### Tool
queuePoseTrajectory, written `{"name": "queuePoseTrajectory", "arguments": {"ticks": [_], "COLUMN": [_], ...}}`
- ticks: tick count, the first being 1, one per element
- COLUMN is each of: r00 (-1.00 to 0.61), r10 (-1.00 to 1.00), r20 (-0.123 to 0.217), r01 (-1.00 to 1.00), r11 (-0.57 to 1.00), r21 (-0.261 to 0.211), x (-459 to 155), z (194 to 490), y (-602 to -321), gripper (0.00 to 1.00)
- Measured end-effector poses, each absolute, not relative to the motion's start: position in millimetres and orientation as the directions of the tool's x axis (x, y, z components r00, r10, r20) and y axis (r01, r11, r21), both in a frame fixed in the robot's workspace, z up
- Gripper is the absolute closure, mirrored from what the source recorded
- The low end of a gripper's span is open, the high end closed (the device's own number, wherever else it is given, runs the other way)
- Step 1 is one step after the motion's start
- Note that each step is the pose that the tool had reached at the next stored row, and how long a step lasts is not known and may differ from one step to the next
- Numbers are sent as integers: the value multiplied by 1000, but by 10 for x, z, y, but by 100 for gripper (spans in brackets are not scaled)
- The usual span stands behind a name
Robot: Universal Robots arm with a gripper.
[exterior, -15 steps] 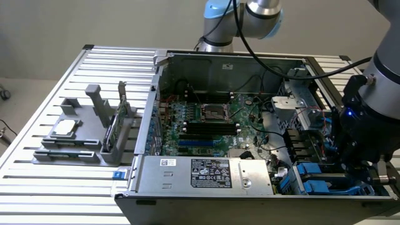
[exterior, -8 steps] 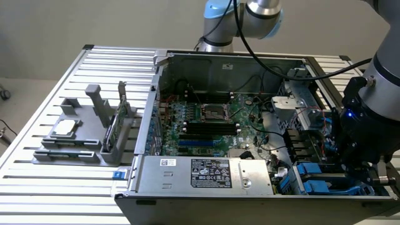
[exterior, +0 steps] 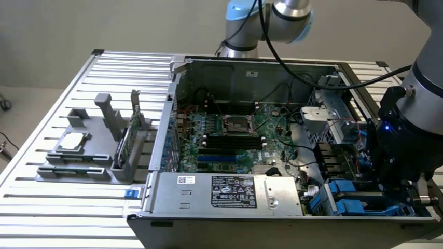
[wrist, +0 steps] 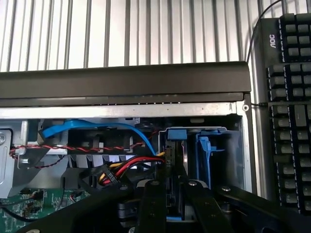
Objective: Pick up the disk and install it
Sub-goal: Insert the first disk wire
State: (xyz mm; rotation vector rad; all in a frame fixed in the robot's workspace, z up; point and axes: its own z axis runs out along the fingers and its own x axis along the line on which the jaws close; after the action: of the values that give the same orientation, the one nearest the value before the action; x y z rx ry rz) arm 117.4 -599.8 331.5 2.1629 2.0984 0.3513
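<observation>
I hold the gripper (wrist: 167, 194) narrowly around the disk (wrist: 176, 160), standing edgewise to fit the drive bay (wrist: 233, 160).

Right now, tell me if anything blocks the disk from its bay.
Nothing visible does. The disk stands on edge in the blue-railed bay at the case's corner, with the gripper right over it. The red and yellow wires lie beside it, not across it.

Disk (wrist: 176, 160) in glossy blue plastic
</observation>
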Motion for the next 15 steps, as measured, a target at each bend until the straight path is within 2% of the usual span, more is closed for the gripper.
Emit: {"name": "queuePoseTrajectory", "arguments": {"ticks": [1, 2, 8, 15], "r00": [19, 19, 19, 18], "r10": [996, 996, 996, 996], "r20": [89, 89, 89, 89], "r01": [971, 971, 971, 971], "r11": [-40, -40, -40, -38], "r21": [236, 236, 236, 236], "x": [1174, 1173, 1092, 853], "z": [3356, 3395, 3576, 3601], "y": [-5998, -5998, -6001, -6001], "gripper": [76, 69, 69, 69]}}
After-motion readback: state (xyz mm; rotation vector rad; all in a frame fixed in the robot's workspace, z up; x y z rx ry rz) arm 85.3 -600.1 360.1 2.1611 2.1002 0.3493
